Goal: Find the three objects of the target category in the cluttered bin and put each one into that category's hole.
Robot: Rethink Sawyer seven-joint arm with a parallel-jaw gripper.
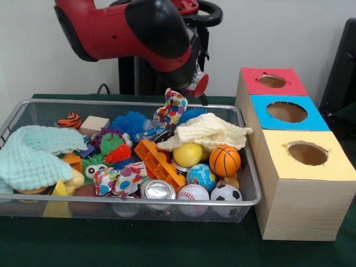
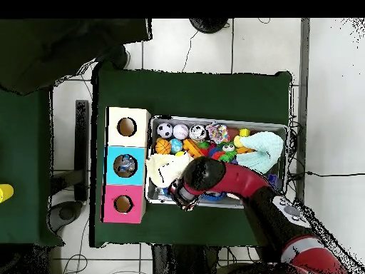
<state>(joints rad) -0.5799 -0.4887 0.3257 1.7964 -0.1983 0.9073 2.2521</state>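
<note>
Green-clothed counter [image 1: 167, 245] is carrying a wire bin [image 1: 33, 111] w/ clutter at 9 o'clock. Claw [image 1: 177, 99] is hanging over bin's back edge at 12, pinching a multicolour patterned cloth [image 1: 172, 109]. Red, blue, yellow hole boxes [image 1: 289, 119] are sitting at 3.

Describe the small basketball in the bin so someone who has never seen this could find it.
Look in the wire mesh bin, at the end nearest the three wooden boxes. The orange basketball sits below the cream knitted cloth, right of the plain yellow ball. It alone is orange with black seam lines.
</note>
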